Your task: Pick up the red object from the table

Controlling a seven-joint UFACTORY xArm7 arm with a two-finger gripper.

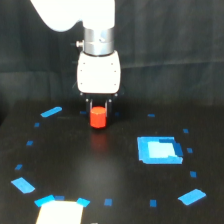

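Holding the red object (98,116) between my fingers (99,106), closed on its upper part. It appears lifted just clear of the counter (100,170), a faint reflection below; I judge the pick nearly done, only raising left. My arm hangs vertical, wrist straight down.

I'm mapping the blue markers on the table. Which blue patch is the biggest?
The blue square patch at the exterior view's right, below and right of the red object. It is far larger than the slim strips and tiny bits scattered around it.
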